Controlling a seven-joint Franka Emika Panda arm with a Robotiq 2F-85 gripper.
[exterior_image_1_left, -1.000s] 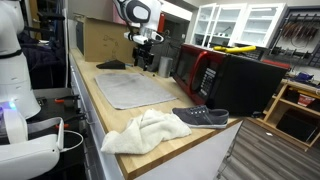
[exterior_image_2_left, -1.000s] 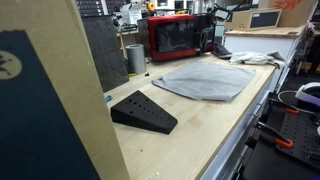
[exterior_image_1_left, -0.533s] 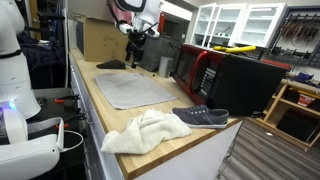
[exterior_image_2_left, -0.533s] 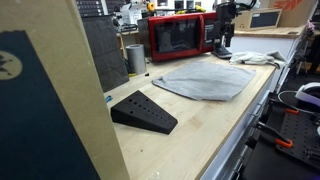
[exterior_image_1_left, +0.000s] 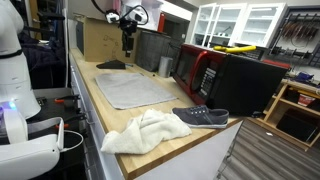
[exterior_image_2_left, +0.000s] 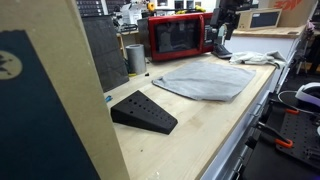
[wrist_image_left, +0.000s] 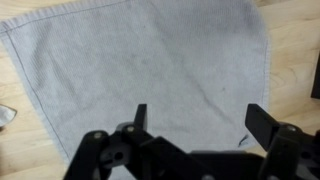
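Gripper (wrist_image_left: 200, 118) hangs released, jaws spread and empty, above the grey towel (wrist_image_left: 150, 60) on the wooden counter (exterior_image_1_left: 108, 120); a white cloth (exterior_image_1_left: 145, 132) lies at the towel's five o'clock.

The tool (exterior_image_1_left: 126, 47) has risen since a second ago and moved off the microwave (exterior_image_1_left: 200, 72) side, toward the tabletop's (exterior_image_1_left: 98, 122) open edge, above the gray cloth (exterior_image_1_left: 135, 88).

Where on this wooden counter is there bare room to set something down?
Bare wood on the counter lies between the black wedge and the grey cloth, and in a strip along the open edge beside that cloth. It is crowded at the end where the white towel and dark shoe lie together, beside the microwave.
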